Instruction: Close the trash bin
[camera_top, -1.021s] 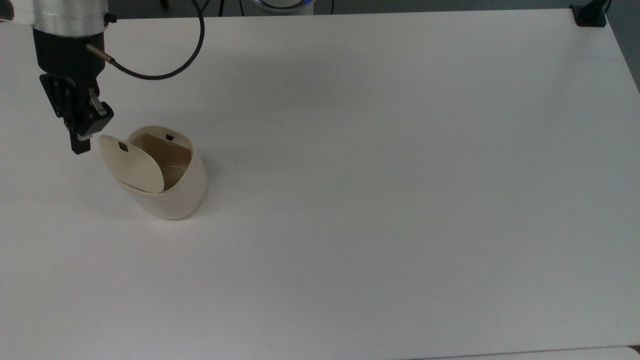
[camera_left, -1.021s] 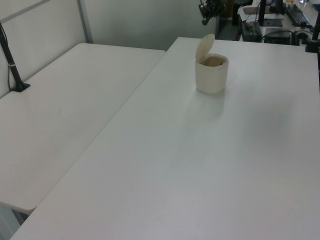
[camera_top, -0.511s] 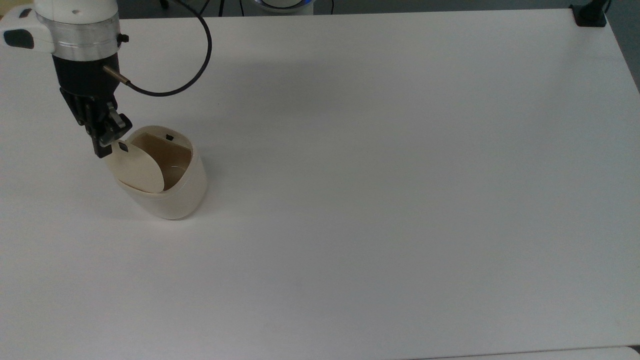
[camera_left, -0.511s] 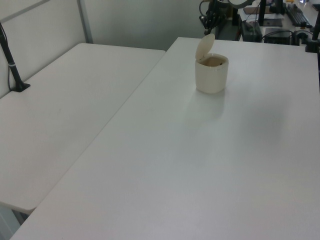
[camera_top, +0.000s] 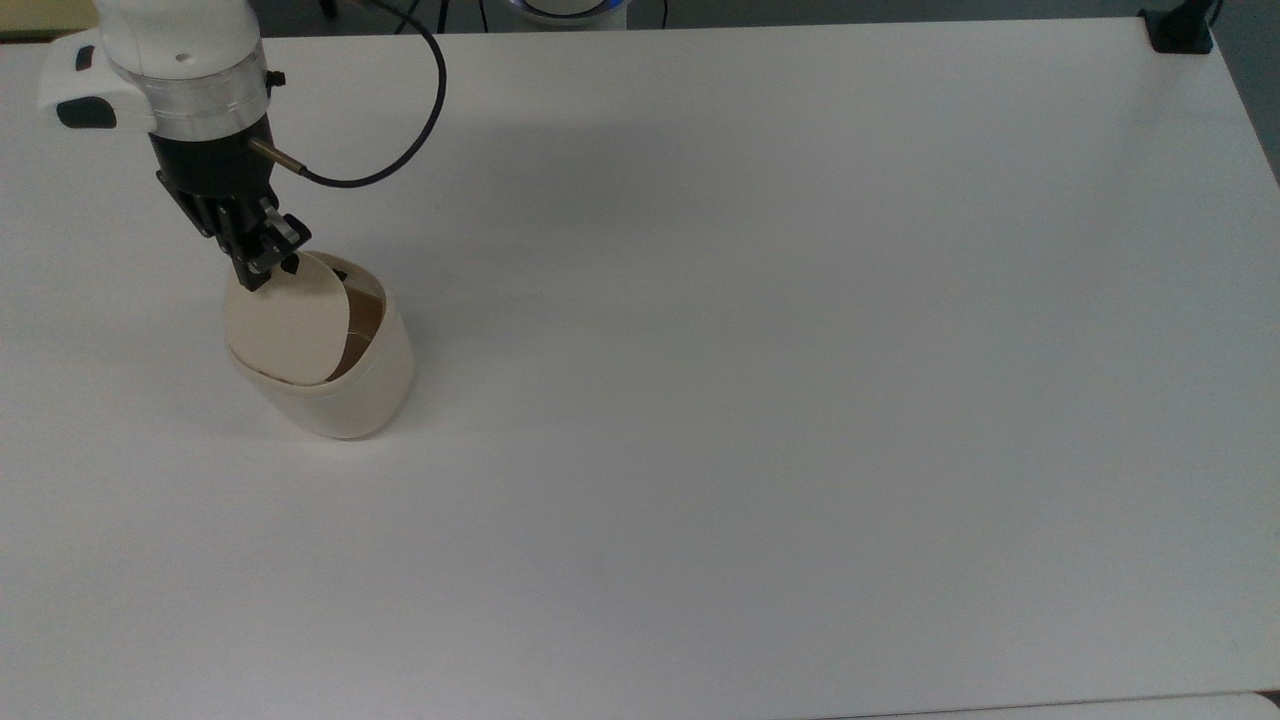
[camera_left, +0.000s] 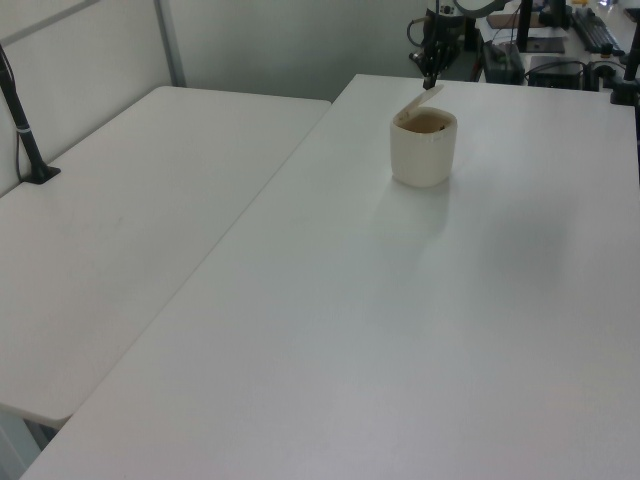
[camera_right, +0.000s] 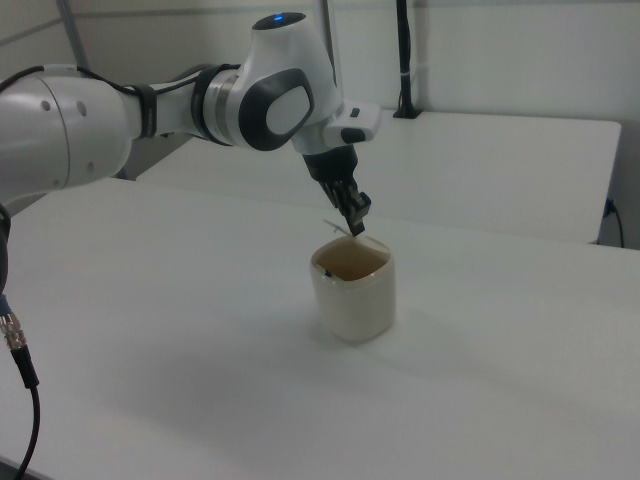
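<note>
The cream-beige trash bin (camera_top: 372, 388) stands on the white table at the top view's left. Its flat lid (camera_top: 290, 325) is tilted partway down over the opening, leaving a strip of tan interior (camera_top: 362, 318) showing. My gripper (camera_top: 262, 270) is shut, and its tips rest against the lid's raised free edge, near the small black latch. In the right view, the gripper (camera_right: 359, 226) points down onto the thin lid edge, just above the bin (camera_right: 355, 300). In the left view, the bin (camera_left: 423, 155) is far off, with its lid (camera_left: 424, 101) slanted under the gripper (camera_left: 428, 82).
A black cable (camera_top: 400, 150) loops from my wrist above the table (camera_top: 800, 400). A black clamp (camera_top: 1180, 30) sits at the top view's far right corner. A second white table (camera_left: 130, 200) adjoins on the left view's left, with a black post (camera_left: 25, 130).
My gripper moved toward the top view's right, met the upright lid's edge and pushed it down. The lid went from standing open to tilting over the opening. The bin stayed put.
</note>
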